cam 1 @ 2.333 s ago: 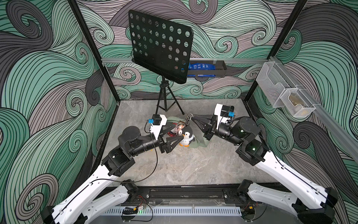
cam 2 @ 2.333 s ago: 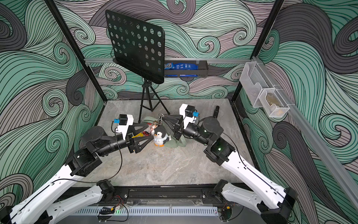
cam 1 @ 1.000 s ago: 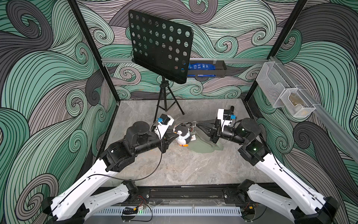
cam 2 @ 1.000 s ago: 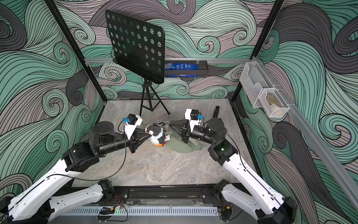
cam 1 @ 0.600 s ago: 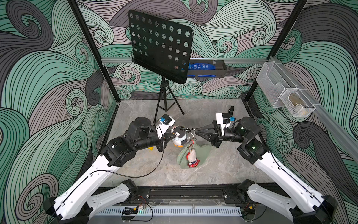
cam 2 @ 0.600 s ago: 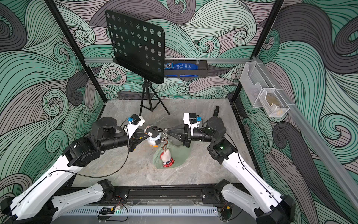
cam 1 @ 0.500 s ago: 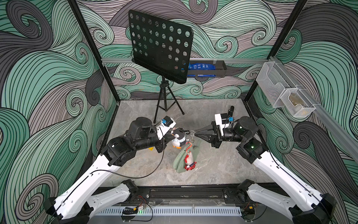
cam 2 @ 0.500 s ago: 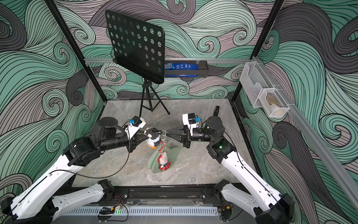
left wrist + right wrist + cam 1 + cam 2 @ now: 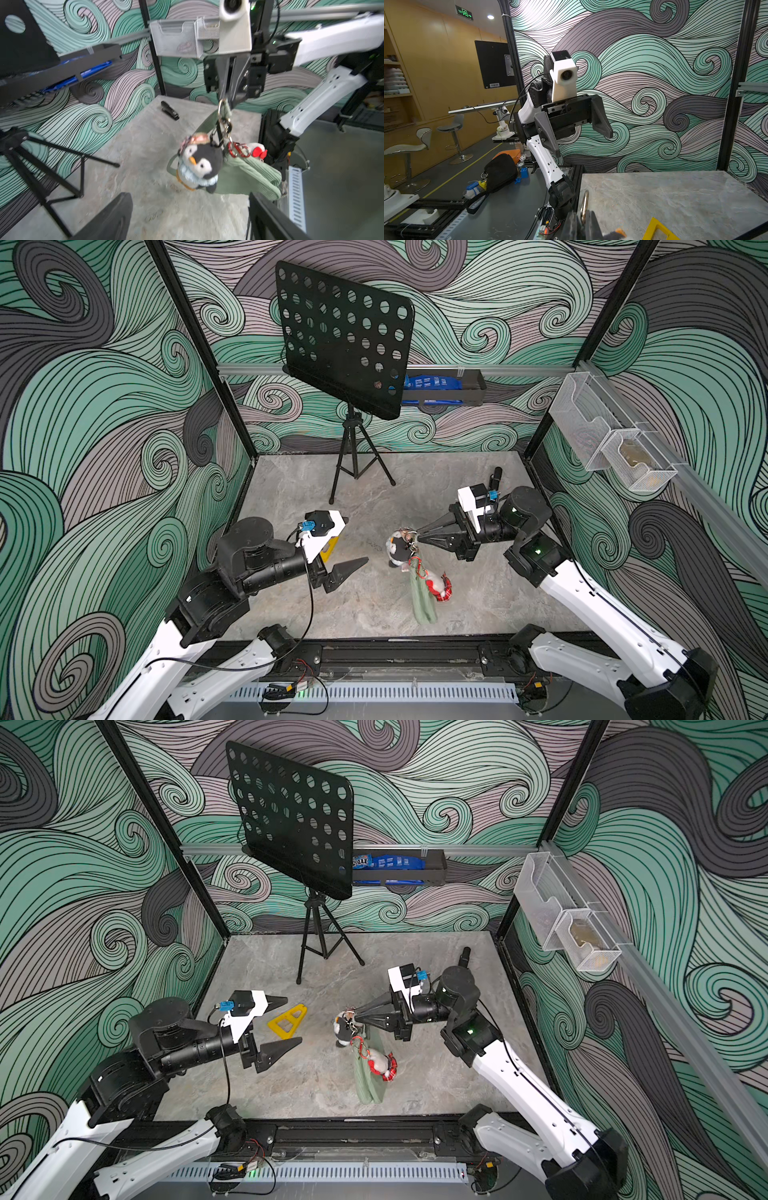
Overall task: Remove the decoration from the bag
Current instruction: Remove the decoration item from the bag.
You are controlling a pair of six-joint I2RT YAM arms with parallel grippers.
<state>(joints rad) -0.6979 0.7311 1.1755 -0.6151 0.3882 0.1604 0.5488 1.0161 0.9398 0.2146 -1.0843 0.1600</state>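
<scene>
While the right gripper [image 9: 417, 537] pinches its metal ring [image 9: 222, 104], the bag [image 9: 422, 601] hangs over the table [image 9: 291, 489], penguin charm [image 9: 397, 549] clipped on. The left gripper [image 9: 294, 1020] gapes empty nearby. It should probably grab the clasp [image 9: 225, 126], not plush.

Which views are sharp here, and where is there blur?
Both top views: sharp, evenly lit; bag and penguin charm crisp. Left wrist view: smeared throughout. Right wrist view: wall sharp, the metal ring close to the lens out of focus.

A green exit sign [image 9: 464, 12] on the ceiling, lettering unreadable.
</scene>
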